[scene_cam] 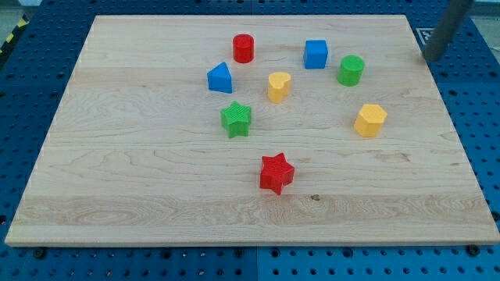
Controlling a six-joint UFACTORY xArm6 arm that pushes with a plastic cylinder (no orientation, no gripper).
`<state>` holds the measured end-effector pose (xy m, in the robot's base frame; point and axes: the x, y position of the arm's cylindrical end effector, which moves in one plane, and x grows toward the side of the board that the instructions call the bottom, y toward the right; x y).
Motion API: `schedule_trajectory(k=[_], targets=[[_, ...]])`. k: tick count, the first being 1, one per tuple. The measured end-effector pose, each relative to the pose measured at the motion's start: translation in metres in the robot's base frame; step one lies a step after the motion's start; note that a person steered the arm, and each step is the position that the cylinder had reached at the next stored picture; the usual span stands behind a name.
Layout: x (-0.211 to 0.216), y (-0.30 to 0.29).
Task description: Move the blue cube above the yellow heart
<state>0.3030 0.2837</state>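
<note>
A: Camera view, blue cube [316,54] sits near the surface [141,195] top edge, up-right of the yellow heart [279,86].

B: Handling?

A: Likely light, rigid, slides easily; push its right face. No jaws, just a rod, so nothing spread or pinching. The tip [427,58] hovers off the top-right corner, well apart from the cube.

Not much of the robot shows here tbh, just my rod [441,31] poking in at about 2 o'clock. It's a plain straight cylinder, dull dark grey, smooth sided, with a slightly lighter sheen down one edge. No cables, screws or markings that I can make out. My tip [429,58] ends in a rounded, blunt shape.
</note>
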Motion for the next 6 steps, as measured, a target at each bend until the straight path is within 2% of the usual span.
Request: schedule_trajectory(k=[2,5,6], targets=[[-0.012,-0.069],[-0.009,-0.226],[-0.009,-0.246]])
